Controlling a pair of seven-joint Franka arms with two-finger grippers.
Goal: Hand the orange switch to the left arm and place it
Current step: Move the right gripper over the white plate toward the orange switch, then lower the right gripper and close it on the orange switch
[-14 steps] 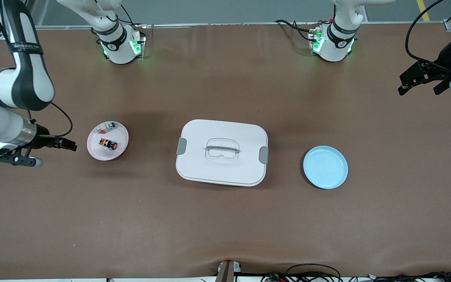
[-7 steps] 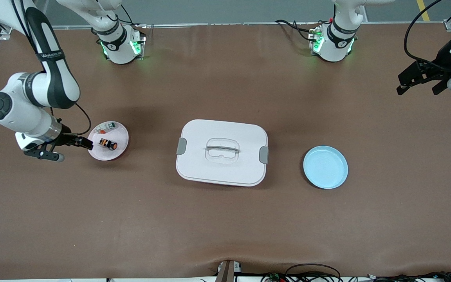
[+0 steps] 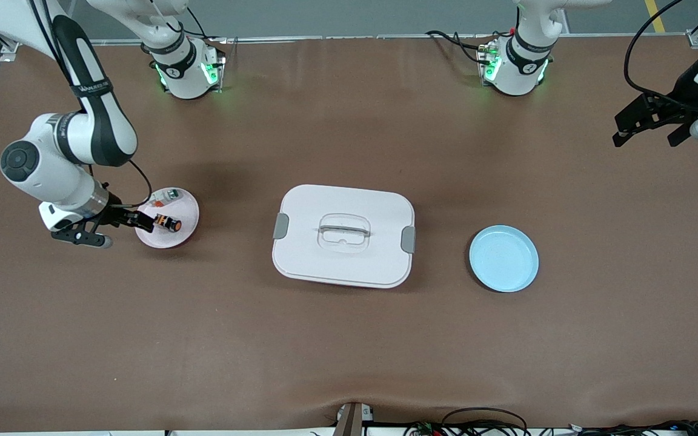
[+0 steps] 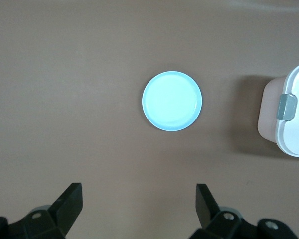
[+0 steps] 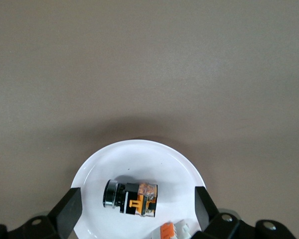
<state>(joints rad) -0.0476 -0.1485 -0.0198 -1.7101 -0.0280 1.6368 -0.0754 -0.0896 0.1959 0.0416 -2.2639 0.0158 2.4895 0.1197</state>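
1. The box (image 3: 343,235) sits at the middle of the brown worktop (image 3: 349,339) with its lid on; all positions below refer to it.
2. The pink plate (image 3: 180,233) lies on the worktop well apart from the box, toward the right arm's end.
3. The orange switch (image 3: 167,223) lies on its side in the pink plate. In the right wrist view the switch (image 5: 130,198) shows a black round end and an orange marked body.
4. A small white piece (image 3: 164,195) with red and green bits lies in the same plate, farther from the front camera than the switch and apart from it.
5. The right tool (image 3: 137,221) hangs low over the edge of the pink plate that faces away from the box. Its jaws stand wide and hold nothing; in the right wrist view the two fingers (image 5: 70,209) flank the switch without touching it.
6. The blue plate (image 3: 503,258) lies on the worktop toward the left arm's end, near the box but not touching it.
7. The left tool (image 3: 649,124) waits high above the worktop at the left arm's end, well apart from the box. Its jaws stand wide and hold nothing; the left wrist view shows the blue plate (image 4: 172,101) and one corner of the box (image 4: 289,117) below it.
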